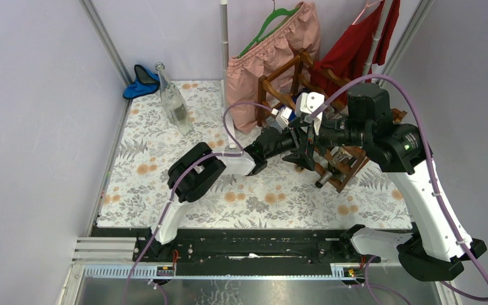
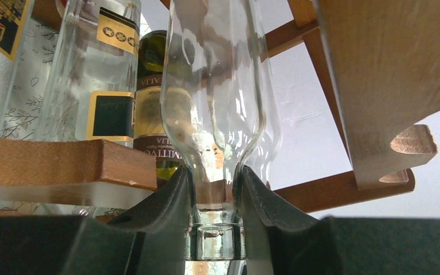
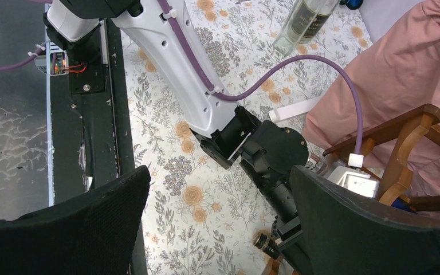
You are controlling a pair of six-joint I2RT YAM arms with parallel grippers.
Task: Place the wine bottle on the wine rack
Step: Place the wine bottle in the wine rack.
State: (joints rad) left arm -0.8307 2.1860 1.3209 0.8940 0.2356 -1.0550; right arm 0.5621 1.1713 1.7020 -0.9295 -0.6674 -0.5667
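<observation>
My left gripper (image 2: 215,197) is shut on the neck of a clear glass wine bottle (image 2: 217,86), which points away from the camera in between the rails of the reddish-brown wooden wine rack (image 2: 63,163). In the top view the left gripper (image 1: 302,152) is at the front of the wine rack (image 1: 279,82), and the held bottle is hidden there by both arms. My right gripper (image 3: 217,229) is open and empty. It hovers above the left arm's wrist (image 3: 275,154) and sits beside the rack in the top view (image 1: 308,130).
The rack holds a clear bottle with a gold and black label (image 2: 100,74) and a green bottle (image 2: 152,114). A clear bottle (image 1: 175,105) stands at the far left by a blue cloth (image 1: 141,82). Pink shorts (image 1: 273,51) and a red garment (image 1: 356,44) hang behind the rack.
</observation>
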